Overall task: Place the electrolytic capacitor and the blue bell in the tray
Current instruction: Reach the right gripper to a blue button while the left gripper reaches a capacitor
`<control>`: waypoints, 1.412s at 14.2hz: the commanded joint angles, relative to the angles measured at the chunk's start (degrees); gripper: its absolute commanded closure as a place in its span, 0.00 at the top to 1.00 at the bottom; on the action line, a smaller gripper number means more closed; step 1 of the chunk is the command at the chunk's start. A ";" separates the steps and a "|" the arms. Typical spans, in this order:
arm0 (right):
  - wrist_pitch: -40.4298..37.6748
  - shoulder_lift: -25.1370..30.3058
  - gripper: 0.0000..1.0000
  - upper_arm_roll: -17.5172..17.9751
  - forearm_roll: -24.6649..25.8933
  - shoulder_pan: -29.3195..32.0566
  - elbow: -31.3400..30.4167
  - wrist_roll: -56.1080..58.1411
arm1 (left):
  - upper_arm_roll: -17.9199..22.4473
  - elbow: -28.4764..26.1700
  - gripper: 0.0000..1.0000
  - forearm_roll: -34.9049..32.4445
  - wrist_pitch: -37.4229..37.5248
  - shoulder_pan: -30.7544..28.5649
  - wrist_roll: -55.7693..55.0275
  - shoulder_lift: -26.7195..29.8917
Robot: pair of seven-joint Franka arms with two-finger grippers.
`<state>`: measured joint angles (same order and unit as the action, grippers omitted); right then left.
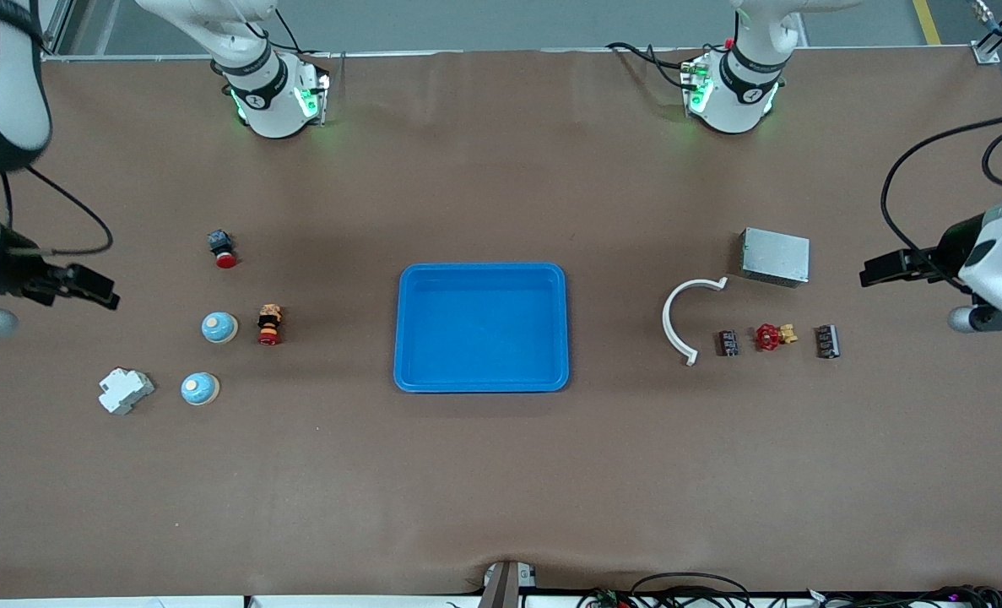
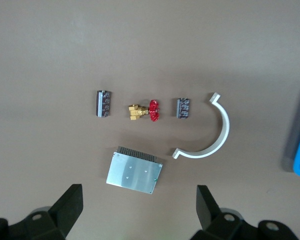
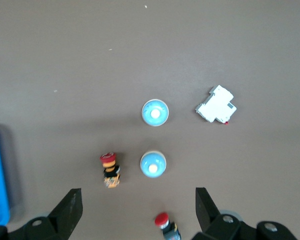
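Both hands are up in the air, fingers spread wide, holding nothing. Left hand (image 1: 876, 272) hangs over the surface by the grey metal box (image 1: 775, 256), with two capacitors (image 2: 104, 103) just past it. Right hand (image 1: 100, 289) hovers near two blue bells (image 3: 154, 112). The blue tray (image 1: 481, 327) sits between both hands, with nothing in it.
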<state>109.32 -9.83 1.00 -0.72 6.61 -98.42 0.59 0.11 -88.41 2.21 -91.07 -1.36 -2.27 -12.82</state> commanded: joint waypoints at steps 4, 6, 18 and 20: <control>9.84 -12.64 1.00 0.23 0.37 1.83 1.47 1.35 | -0.20 -3.95 1.00 -2.65 -6.73 -0.13 -0.45 -5.02; 14.41 -16.34 1.00 0.23 0.37 1.83 1.56 1.35 | -0.11 -4.93 1.00 -2.65 -8.76 -0.40 -0.71 -6.68; 23.29 -26.28 1.00 0.32 -0.42 1.92 2.97 1.43 | -0.02 -17.77 1.00 -8.01 -29.34 -4.79 -3.53 -11.96; 27.06 -26.29 1.00 0.32 -0.51 1.83 0.52 1.26 | -0.02 -17.77 1.00 -8.63 -29.69 -4.79 -3.53 -13.37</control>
<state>133.47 -35.70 0.72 -0.90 7.84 -96.75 1.48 0.29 -105.96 -4.78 -119.69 -6.36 -5.01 -25.18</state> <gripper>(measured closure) 0.000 0.000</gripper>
